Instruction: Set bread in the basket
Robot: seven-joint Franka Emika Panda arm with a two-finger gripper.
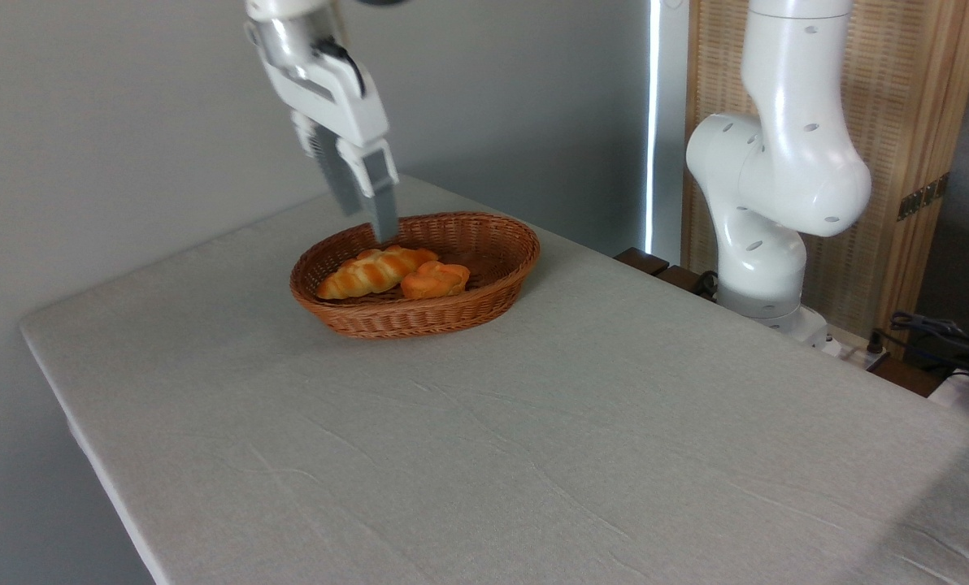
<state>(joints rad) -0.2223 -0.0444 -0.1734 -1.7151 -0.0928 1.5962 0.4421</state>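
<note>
Grey-beige cloth, lightly creased, covers the rectangular table [533, 422] from edge to edge. A plain grey wall stands behind the table on the left side. To the right of the wall runs a narrow bright vertical strip, and beyond that a pale wooden panel with a woven-textured infill [899, 122]. The white jointed base column of the robot arm [777, 179] is mounted beside the far right edge of the table. Dark cables [940, 333] lie at the right margin, off the table.

One container is on the surface: the shallow oval brown woven wicker basket [484, 292], positioned in the far left part of the table, near the back edge. It holds two items:

- The small round bun with a glossy orange knotted top [435, 279] lies on the basket floor, roughly at the centre, toward the near wall.
- The longer golden twisted braided loaf [371, 272] lies to the left of the bun, with its right end touching or just beside it.

The white two-finger gripper with grey fingers [367, 223] hangs above the far left rim of the basket, pointing downward at a slight tilt. Its fingers are spread apart and hold nothing. The fingertips are clear of both the bun and the loaf.
</note>
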